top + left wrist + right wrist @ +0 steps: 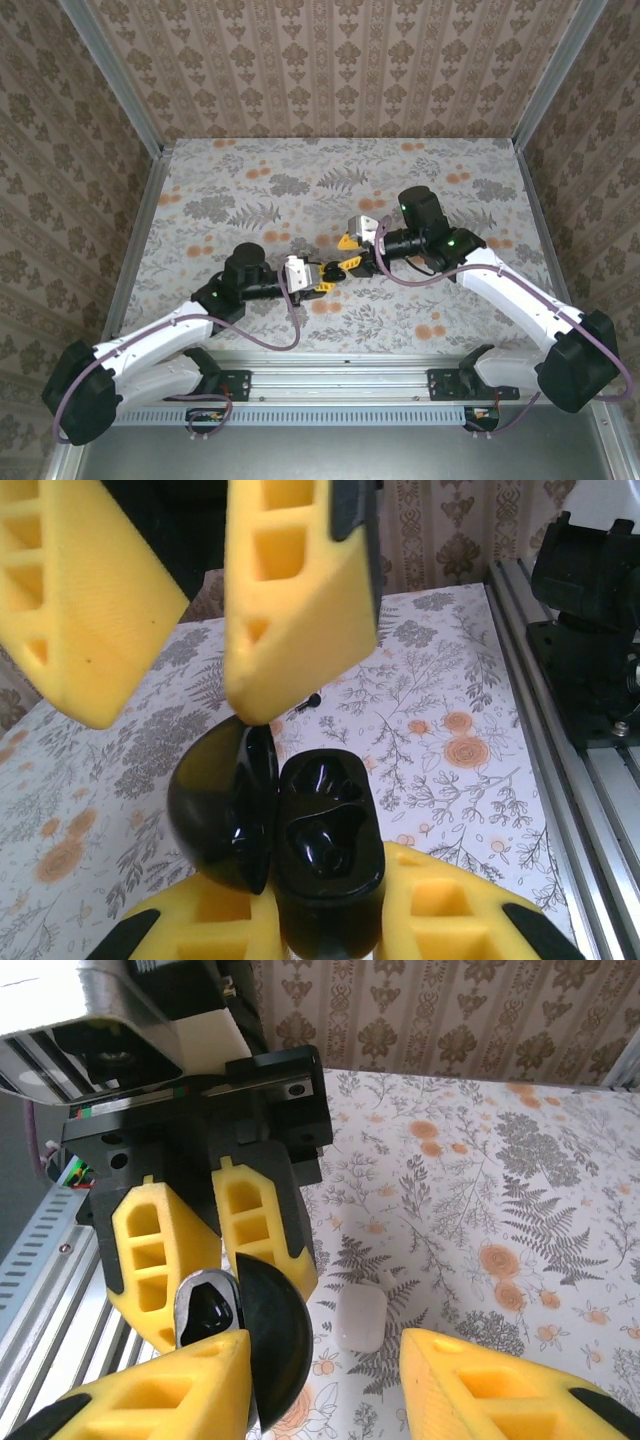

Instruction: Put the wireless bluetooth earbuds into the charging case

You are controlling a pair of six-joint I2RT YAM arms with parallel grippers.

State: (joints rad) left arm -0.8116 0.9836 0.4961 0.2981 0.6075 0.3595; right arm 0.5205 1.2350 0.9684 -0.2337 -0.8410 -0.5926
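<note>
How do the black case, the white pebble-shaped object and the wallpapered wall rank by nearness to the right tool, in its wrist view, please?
1. Black case, beside one finger of the right tool.
2. White pebble-shaped object, on the table ahead.
3. Wallpapered wall, far behind the table.

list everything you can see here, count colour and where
charging case: one, glossy black, lid open, held off the table in the left hand
small black piece: one, black, lying on the table beyond the case; maybe an earbud, too small to tell
small rounded object: one, white, lying on the table past the case
table: one, grey floral cloth with orange blossoms
rail: one, aluminium, along the near table edge
left hand: one, yellow fingers, shut on the case
right hand: one, yellow fingers, open, at the case's lid
</note>
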